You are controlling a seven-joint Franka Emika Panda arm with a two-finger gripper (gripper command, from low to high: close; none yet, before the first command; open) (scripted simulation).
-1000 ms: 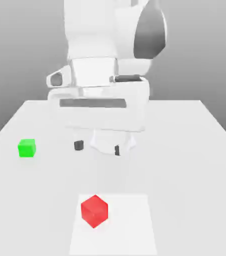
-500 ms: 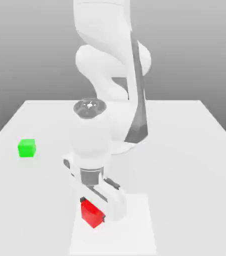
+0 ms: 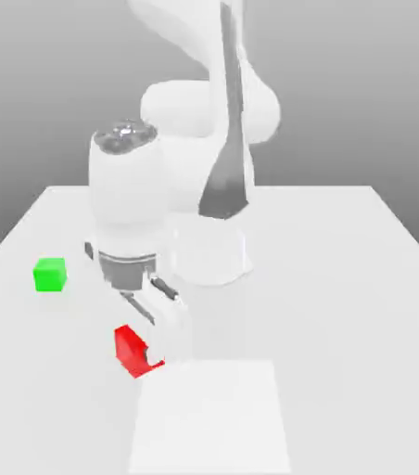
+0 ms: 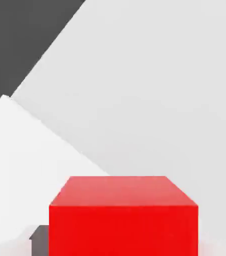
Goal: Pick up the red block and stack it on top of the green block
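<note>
- The gripper (image 3: 148,341) is closed on the red block (image 3: 132,351), holding it lifted above the white table (image 3: 343,278).
- The green block (image 3: 50,275) sits on the table, well apart, toward the exterior view's left.

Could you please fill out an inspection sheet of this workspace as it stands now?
Surface: white table with a lighter square patch at the near edge.
Job's things: red block in the hand, off the patch; green block alone on the table toward the exterior view's left, nothing on it.
Clutter: nothing seen.
Hand: hand shut on the red block, angled down from the white arm.
Cables: nothing seen.
Surroundings: plain grey backdrop.
</note>
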